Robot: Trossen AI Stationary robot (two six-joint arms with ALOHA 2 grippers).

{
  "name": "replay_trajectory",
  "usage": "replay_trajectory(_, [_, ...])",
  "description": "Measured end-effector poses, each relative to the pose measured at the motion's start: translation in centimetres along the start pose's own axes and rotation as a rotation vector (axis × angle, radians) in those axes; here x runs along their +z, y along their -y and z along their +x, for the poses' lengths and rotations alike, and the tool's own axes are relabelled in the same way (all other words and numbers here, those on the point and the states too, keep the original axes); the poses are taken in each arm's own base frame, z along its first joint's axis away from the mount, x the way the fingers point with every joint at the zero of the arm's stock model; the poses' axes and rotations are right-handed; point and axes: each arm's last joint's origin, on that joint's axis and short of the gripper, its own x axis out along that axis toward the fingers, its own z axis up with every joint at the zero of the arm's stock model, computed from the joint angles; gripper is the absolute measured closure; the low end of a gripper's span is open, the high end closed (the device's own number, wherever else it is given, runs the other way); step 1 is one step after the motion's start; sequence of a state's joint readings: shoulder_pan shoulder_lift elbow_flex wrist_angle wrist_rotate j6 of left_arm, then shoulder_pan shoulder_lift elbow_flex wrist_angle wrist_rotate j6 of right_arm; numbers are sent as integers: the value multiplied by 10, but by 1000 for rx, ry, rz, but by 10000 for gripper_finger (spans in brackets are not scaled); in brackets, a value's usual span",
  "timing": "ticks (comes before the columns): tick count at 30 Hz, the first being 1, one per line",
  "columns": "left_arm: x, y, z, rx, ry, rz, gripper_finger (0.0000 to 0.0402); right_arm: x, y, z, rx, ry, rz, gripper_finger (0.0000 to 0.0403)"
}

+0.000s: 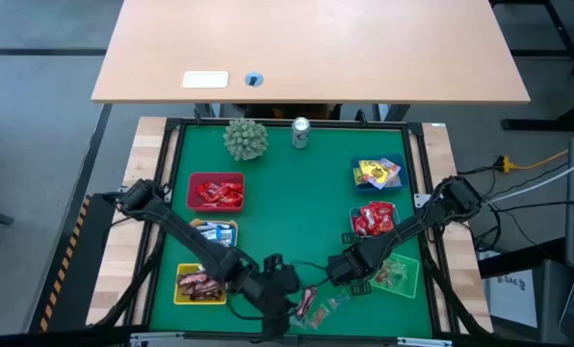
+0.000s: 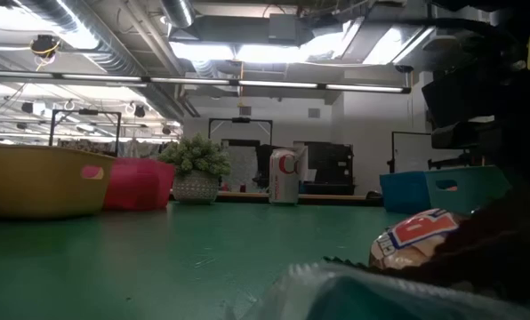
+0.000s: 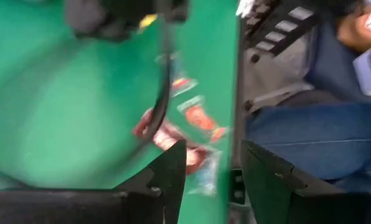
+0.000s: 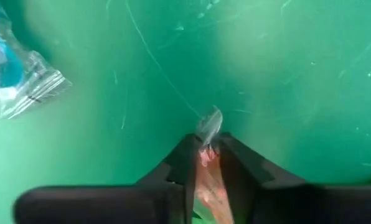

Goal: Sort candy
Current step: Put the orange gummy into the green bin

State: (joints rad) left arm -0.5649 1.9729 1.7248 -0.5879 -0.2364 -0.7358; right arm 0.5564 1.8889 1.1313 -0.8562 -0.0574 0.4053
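Green mat [image 1: 297, 207] carries 6 baskets; loose candy [image 1: 318, 308] lies at its near edge, where right gripper [image 4: 209, 149] pinches 1 red candy [image 4: 207, 177] and left gripper [image 3: 213, 168] hovers spread

Two dark jointed arms [image 1: 186, 236], black cables, matte jaws

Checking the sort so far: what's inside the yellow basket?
The yellow basket holds brown-wrapped candy in the high view; anything underneath that pile is covered.
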Motion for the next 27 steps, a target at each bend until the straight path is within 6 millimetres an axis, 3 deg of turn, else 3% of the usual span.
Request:
replay_trajectory(8, [-29,28,-17,38,34,93,264,7,-4,-14,-10,0,-17,395])
replay_trajectory(19, [-59,56,-32,56,114,133,264,26,-17,-73,57,34,-79,385])
replay_trajectory(27, [-57,61,-33,18,160,66,264,4,-44,-104,-11,-60,-186,391])
